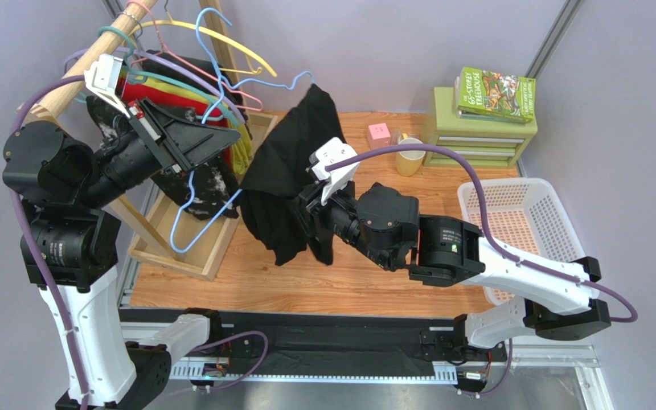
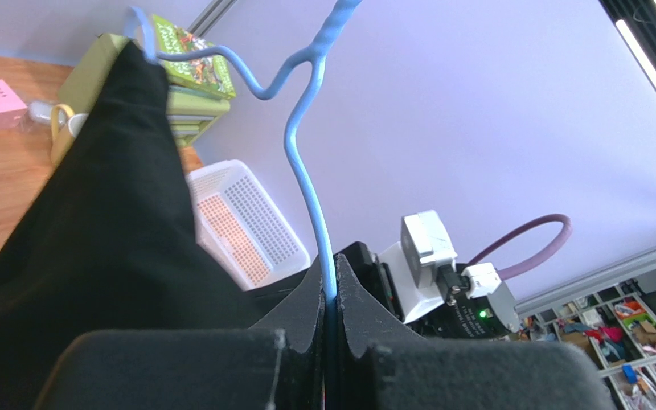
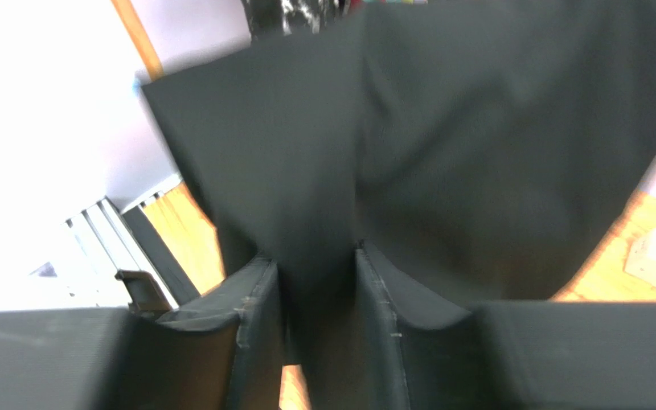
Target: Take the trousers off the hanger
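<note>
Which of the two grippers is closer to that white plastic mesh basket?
Right. The right gripper, opening around the black fabric trousers mid-table, sits left of the white plastic mesh basket. The left gripper, pinching the thin light-blue hanger by the wooden rack, is much farther left.

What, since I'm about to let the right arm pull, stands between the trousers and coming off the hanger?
Nothing visible does. The right gripper is opening around the trousers, which only hang over the raised end of the hanger; the left gripper clamps the hanger's wire.
</note>
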